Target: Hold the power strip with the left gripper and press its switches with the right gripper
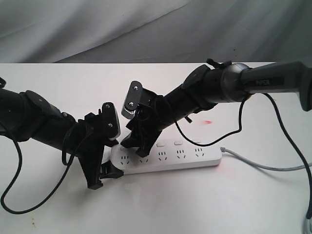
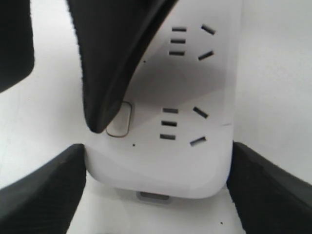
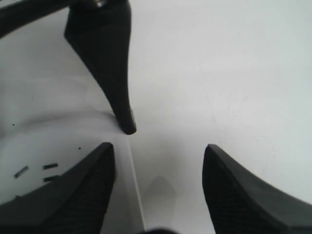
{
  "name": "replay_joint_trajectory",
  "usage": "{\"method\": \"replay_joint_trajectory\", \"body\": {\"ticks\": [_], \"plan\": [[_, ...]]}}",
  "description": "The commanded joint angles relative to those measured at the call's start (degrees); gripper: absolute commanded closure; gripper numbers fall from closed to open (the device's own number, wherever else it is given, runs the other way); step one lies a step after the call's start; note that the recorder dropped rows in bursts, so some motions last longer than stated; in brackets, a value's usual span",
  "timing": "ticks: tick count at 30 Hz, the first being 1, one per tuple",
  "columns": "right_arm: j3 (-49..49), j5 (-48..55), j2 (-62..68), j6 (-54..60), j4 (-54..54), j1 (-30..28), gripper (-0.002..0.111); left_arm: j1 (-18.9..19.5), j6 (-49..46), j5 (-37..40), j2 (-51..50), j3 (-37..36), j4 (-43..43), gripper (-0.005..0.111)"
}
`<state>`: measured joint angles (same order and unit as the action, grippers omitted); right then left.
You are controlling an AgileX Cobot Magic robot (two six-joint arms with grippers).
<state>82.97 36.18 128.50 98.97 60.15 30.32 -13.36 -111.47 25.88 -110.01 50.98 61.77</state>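
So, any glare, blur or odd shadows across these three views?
Exterior view: soft even light, faint red spot on the table. Left wrist view: power strip sockets sharp, grey shadow across it. Right wrist view: table nearly blown out white, right gripper dark and slightly soft.

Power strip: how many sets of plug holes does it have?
5, in one row along the power strip: one at the end the left gripper clasps, one beside the right gripper, three toward the cord.
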Motion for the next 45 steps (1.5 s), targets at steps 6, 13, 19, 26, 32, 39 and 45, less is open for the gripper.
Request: {"method": "replay_joint_trajectory", "body": {"ticks": [6, 13, 19, 26, 32, 39, 45], "plan": [[-0.88, 0.8, 3.75, 1.03, -5.6, 0.62, 0.057, 0.06, 0.09, -0.65, -0.08, 0.33, -0.16, 0.051], [-0.88, 2.0, 1.56, 0.91, -3.79, 0.62, 0.057, 0.06, 0.09, -0.65, -0.08, 0.33, -0.16, 0.051], [-0.88, 1.8, -2.99, 0.81, -2.35, 0.03, 0.057, 0.06, 0.09, -0.65, -0.08, 0.33, -0.16, 0.051], [-0.88, 2.21, -5.04, 0.81, -2.18, -0.87, 0.057, 0.06, 0.09, -0.65, -0.08, 0.33, -0.16, 0.051], [-0.88, 3.54, -5.05, -0.12, -2.53, -2.7, 0.057, 0.06, 0.09, -0.65, -0.08, 0.33, -0.16, 0.051], [-0.88, 5.37, -5.4, -1.41, -4.15, -4.98, 0.057, 0.06, 0.09, -0.65, -0.08, 0.33, -0.16, 0.051], [-0.88, 6.11, -5.4, -1.93, -4.75, -5.09, 0.057, 0.06, 0.09, -0.65, -0.08, 0.33, -0.16, 0.051]]}}
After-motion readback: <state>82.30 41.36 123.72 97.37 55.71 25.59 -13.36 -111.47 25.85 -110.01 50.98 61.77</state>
